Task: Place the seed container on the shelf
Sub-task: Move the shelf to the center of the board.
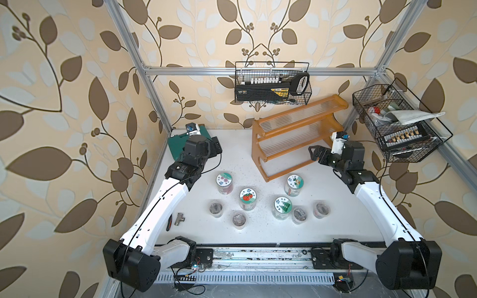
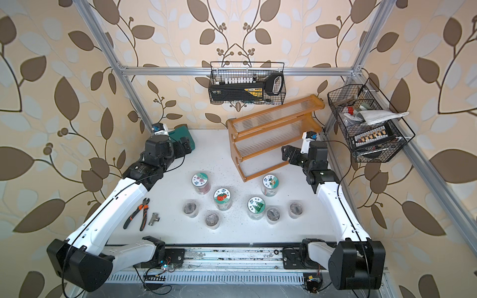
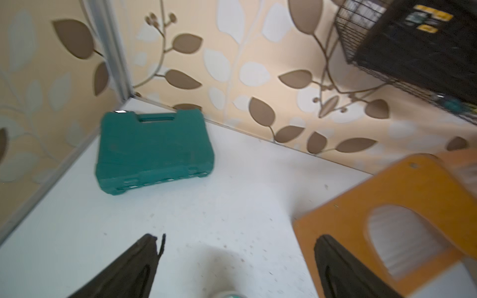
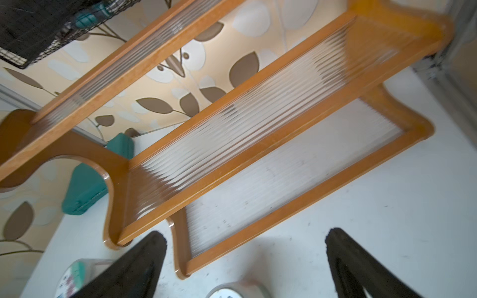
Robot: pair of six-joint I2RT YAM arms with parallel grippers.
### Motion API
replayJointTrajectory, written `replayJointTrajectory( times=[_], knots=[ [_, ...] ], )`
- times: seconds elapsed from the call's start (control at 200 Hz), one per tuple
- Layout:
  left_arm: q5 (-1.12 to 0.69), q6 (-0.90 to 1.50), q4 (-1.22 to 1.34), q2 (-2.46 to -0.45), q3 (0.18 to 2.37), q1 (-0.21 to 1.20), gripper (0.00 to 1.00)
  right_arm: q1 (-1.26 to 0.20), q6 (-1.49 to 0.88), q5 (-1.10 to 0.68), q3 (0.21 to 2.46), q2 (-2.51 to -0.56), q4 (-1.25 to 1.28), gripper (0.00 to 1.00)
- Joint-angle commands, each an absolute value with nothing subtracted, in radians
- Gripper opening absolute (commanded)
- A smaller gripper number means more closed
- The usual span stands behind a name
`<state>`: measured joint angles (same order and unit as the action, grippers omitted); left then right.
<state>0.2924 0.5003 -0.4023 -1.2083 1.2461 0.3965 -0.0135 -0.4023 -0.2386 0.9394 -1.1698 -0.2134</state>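
Observation:
Several seed containers stand on the white table: clear jars with picture lids (image 1: pixel 224 179) (image 1: pixel 247 196) (image 1: pixel 283 204) (image 1: pixel 295 181), and smaller jars (image 1: pixel 215 207) (image 1: pixel 322 209) in front of them. The orange-brown stepped shelf (image 1: pixel 260 154) (image 4: pixel 258 123) stands at the back right with nothing on its ribbed tiers. My left gripper (image 1: pixel 216 148) (image 3: pixel 237 237) is open and empty above the table's back left; a jar lid (image 3: pixel 229 295) peeks in below it. My right gripper (image 1: pixel 313 152) (image 4: pixel 246 232) hangs open and empty just in front of the shelf's lowest tier, above a jar (image 4: pixel 232 291).
A green case (image 1: pixel 178 144) lies at the back left corner. Two black wire baskets (image 1: pixel 273 85) (image 1: pixel 395 123) hang on the frame above and to the right of the shelf. Pliers (image 2: pixel 139 214) and a metal tee fitting (image 1: pixel 179 219) lie front left. Loose seeds speckle the table.

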Motion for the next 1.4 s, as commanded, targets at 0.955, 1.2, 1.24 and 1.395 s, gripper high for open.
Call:
replayJointTrajectory(
  times=[0.955,1.2,1.24,1.395],
  knots=[
    [0.378,0.554,-0.894,-1.947,2.228,0.716,0.98,-0.563,-0.446,0.041,0.675,-1.004,0.106,0.99],
    [0.426,0.548,-0.929,-1.989,2.269,0.715,0.95,-0.564,-0.445,0.042,0.678,-1.007,0.104,0.99],
    [0.438,0.551,-0.933,-1.988,2.267,0.713,0.94,-0.563,-0.444,0.041,0.677,-1.006,0.103,0.99],
    [0.457,0.553,-0.937,-1.985,2.26,0.707,0.82,-0.564,-0.444,0.038,0.68,-1.012,0.104,0.99]
  ],
)
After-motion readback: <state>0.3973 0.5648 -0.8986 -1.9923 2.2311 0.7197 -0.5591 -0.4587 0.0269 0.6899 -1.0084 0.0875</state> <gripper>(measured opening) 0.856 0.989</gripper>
